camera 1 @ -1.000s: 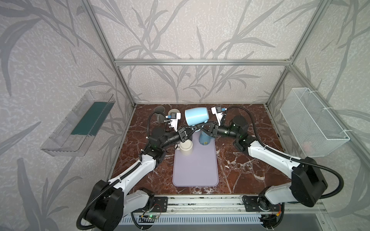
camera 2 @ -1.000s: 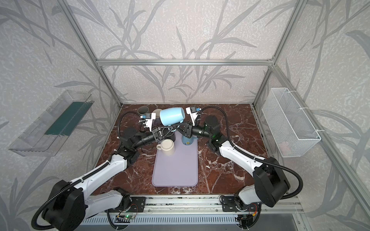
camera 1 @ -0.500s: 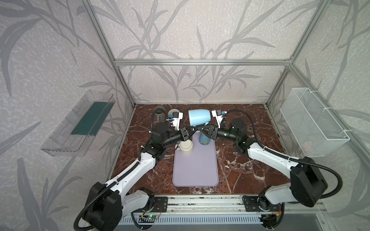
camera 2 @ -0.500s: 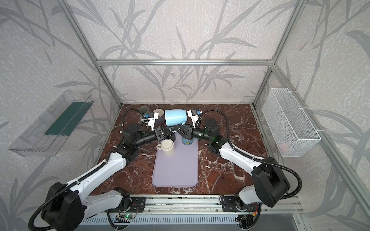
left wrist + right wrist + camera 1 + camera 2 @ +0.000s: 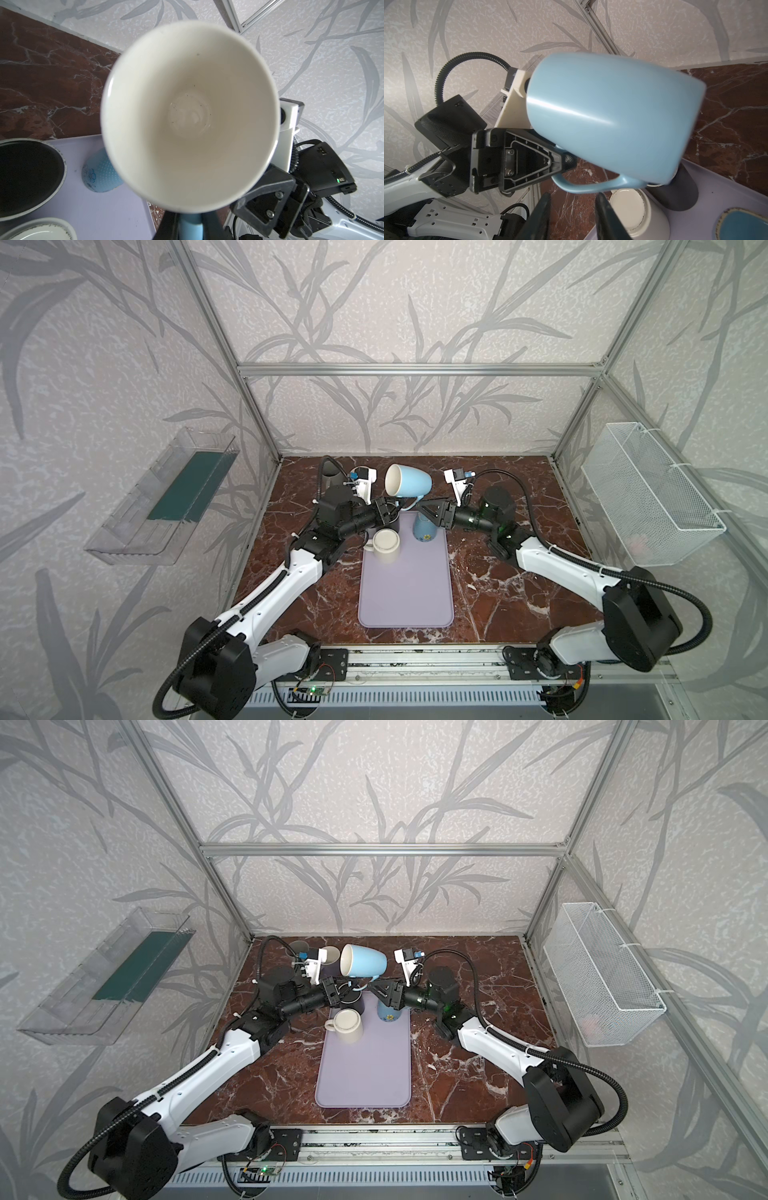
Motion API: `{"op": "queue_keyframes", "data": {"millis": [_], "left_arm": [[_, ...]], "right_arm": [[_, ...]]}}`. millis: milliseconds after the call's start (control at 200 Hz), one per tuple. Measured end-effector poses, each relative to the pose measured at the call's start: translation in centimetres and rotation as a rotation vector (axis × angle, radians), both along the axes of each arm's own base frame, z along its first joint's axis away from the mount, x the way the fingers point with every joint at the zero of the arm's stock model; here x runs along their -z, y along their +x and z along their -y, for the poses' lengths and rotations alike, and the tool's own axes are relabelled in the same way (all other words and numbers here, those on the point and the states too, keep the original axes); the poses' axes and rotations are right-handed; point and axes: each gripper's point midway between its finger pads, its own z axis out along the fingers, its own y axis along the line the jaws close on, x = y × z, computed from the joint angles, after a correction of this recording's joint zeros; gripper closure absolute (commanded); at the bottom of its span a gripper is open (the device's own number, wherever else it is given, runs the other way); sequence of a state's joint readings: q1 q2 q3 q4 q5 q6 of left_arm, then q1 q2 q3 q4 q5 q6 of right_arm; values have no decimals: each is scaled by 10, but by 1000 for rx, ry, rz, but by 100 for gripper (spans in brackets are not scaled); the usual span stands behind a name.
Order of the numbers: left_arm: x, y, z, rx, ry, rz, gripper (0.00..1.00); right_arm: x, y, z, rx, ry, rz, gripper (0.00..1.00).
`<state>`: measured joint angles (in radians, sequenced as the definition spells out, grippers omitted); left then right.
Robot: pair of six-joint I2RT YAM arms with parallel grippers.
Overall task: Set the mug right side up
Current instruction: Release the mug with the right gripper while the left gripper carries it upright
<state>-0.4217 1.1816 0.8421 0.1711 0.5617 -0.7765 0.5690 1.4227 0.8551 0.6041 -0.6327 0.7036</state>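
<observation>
A light blue mug (image 5: 409, 485) (image 5: 363, 961) hangs in the air over the far end of the mat, on its side with its white mouth up and to the left and its handle down. My left gripper (image 5: 392, 507) (image 5: 191, 220) is shut on the handle from the left. The left wrist view looks straight into the mug (image 5: 187, 116). My right gripper (image 5: 420, 509) (image 5: 572, 197) stands open just off the handle (image 5: 591, 186), touching nothing. In the right wrist view the left gripper's fingers (image 5: 564, 162) sit under the mug (image 5: 612, 116).
A lilac mat (image 5: 405, 593) lies mid-table. On its far end are an upside-down cream mug (image 5: 386, 545), a dark mug (image 5: 392, 522) and an upside-down blue patterned cup (image 5: 424, 526). Grey cups (image 5: 330, 472) stand at the back left. A wire basket (image 5: 648, 497) and a clear tray (image 5: 166, 497) hang on the walls.
The right gripper has opened and let go of the handle. The mug, carried by the left gripper, has turned so that its mouth faces more upward.
</observation>
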Motion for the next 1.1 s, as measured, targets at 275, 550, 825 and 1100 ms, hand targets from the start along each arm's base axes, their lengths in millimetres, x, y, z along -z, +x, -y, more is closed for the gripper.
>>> {"op": "queue_keyframes", "data": {"millis": [275, 550, 825, 1100], "left_arm": [[13, 2, -2, -17, 26, -45, 100], [20, 6, -10, -61, 88, -62, 100], [23, 19, -17, -114, 179, -67, 100], [38, 49, -22, -160, 292, -90, 100]], "right_arm": [[0, 0, 0, 1, 1, -2, 63], [-2, -1, 5, 8, 1, 5, 63], [-4, -3, 17, 33, -3, 23, 63], [-6, -7, 33, 59, -14, 26, 63]]}}
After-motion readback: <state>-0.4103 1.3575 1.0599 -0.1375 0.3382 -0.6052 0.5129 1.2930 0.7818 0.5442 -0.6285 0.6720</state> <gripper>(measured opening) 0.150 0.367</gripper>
